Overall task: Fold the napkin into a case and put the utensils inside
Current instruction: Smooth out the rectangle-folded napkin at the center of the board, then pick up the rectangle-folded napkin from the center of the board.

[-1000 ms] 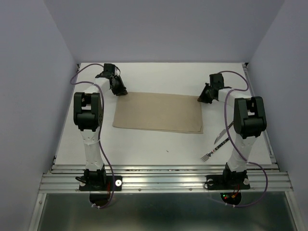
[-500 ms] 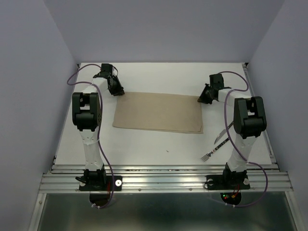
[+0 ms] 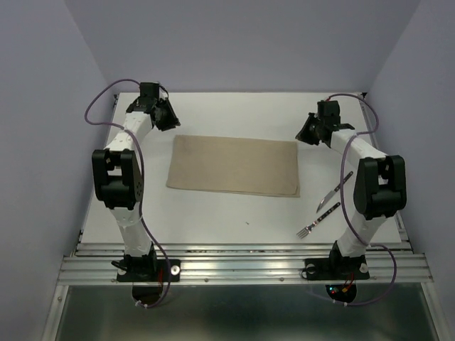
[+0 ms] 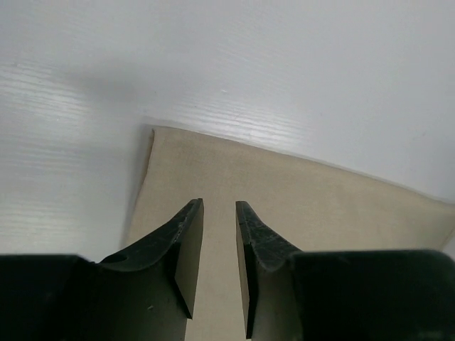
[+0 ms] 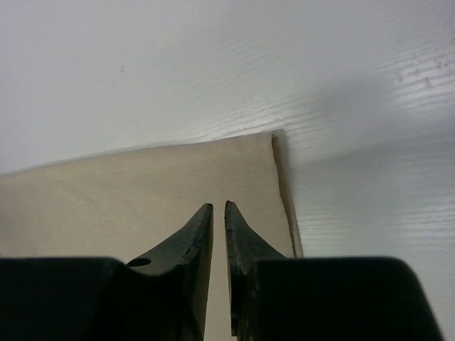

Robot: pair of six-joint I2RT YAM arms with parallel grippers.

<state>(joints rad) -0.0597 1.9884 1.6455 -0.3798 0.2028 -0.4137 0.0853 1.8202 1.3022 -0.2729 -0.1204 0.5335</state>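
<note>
The beige napkin (image 3: 234, 165) lies flat in the middle of the table as a wide folded rectangle; no case shows in any view. My left gripper (image 3: 168, 123) hovers just beyond its far left corner, open, nothing between the fingers. In the left wrist view the gripper (image 4: 219, 206) looks down on the napkin (image 4: 320, 206). My right gripper (image 3: 303, 136) hangs by the far right corner, jaws a narrow gap apart and empty. The right wrist view shows the gripper (image 5: 219, 207) over the napkin (image 5: 128, 192), whose layered edge is on the right. The utensils, a fork (image 3: 318, 220) and a knife (image 3: 334, 190), lie right of the napkin.
The white table (image 3: 234, 209) is walled on three sides by pale lavender panels. A metal rail (image 3: 242, 266) carrying both arm bases runs along the near edge. The right arm's forearm (image 3: 377, 188) stands close beside the knife and fork.
Both grippers have let go of the napkin's far corners and drawn up and away from them. The left one swung further left and back. The napkin and cutlery have not moved.
</note>
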